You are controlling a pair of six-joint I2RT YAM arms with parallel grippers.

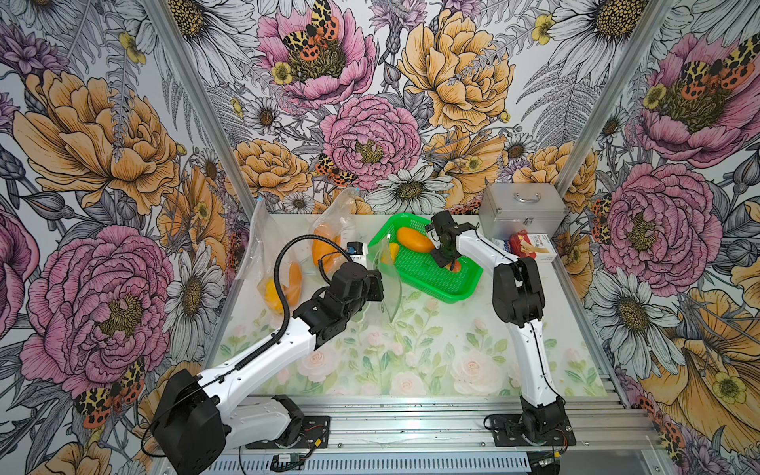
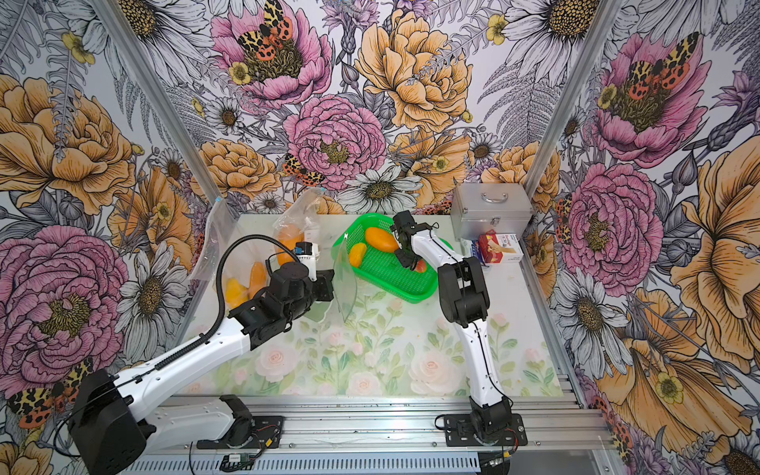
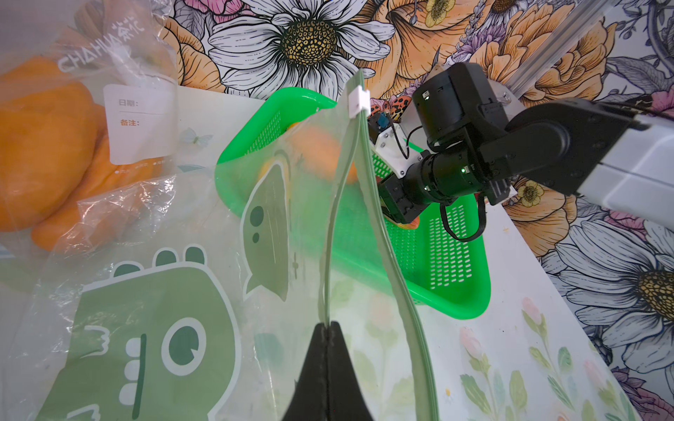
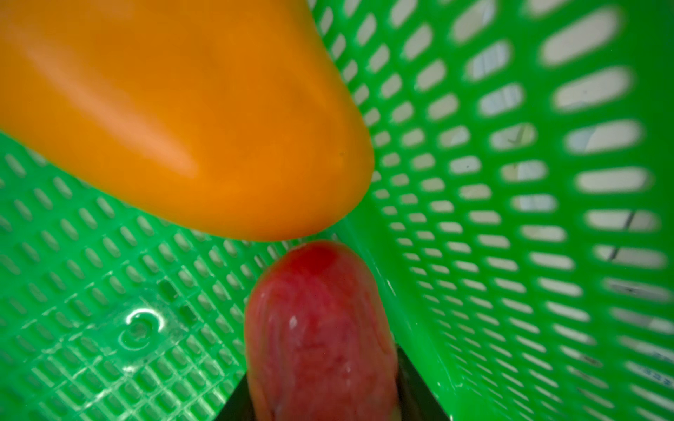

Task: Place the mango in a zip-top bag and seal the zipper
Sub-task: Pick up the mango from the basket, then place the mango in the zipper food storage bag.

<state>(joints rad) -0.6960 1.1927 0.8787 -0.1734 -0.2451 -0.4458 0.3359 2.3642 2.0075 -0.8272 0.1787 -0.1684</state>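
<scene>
fingers (image 3: pixel 313 371) of the left gripper (image 3: pixel 330 327) pinched the rim of the zip-top bag (image 3: pixel 284 218); right gripper (image 4: pixel 321 395) fingers clasped a red mango (image 4: pixel 317 320) inside the green basket (image 4: pixel 510 182).

Both top views look steeply down over the whole desk (image 1: pixel 411 349); wrist cameras sit close, both catching the green basket (image 3: pixel 470 308).

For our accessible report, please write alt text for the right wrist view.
The right gripper grips a red mango inside a green basket. An orange mango lies close beyond it.
</scene>
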